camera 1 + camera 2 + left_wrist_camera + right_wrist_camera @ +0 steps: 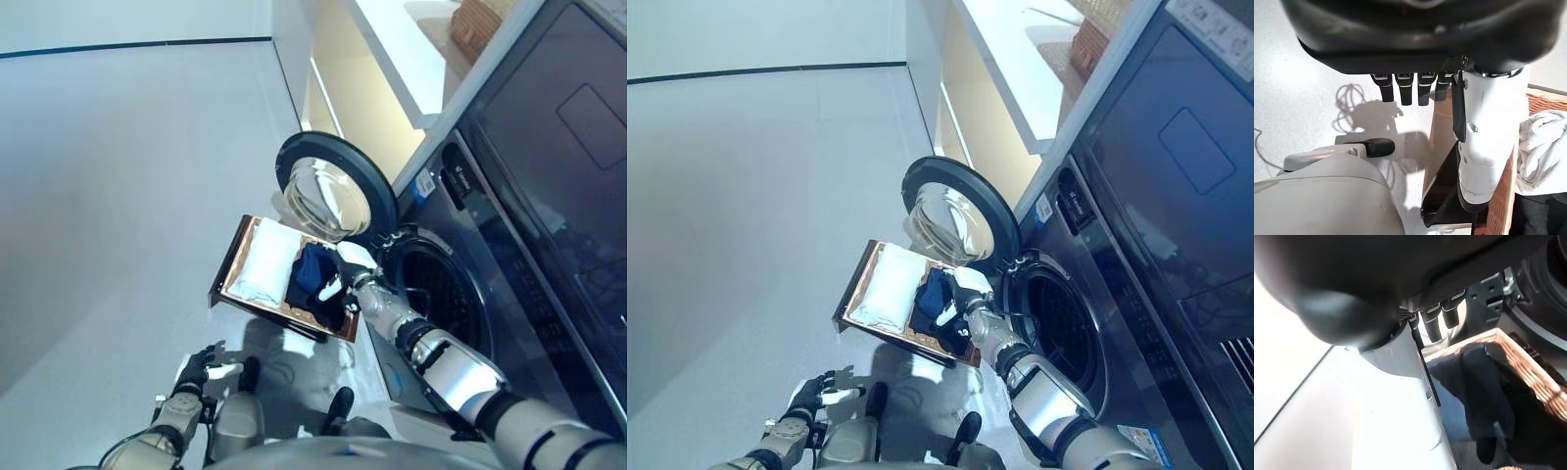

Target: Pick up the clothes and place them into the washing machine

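Currently R hand (960,294) is held over dark clothes (312,272) at basket (235,259) edge nearest washer (441,294); fingers relaxed, nothing gripped. Cloth judged soft, light; best bunched mid-pile. L hand (201,370) idle, fingers straight.

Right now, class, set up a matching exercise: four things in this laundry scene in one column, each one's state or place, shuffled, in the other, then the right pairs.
Things:
1. round washing machine door
2. white cloth
3. dark blue garment
4. left hand

States or places:
A. under the right hand
B. swung open
C. low over the floor, holding nothing
D. at the wicker basket's far end from the drum

Pairs: 1-B, 2-D, 3-A, 4-C
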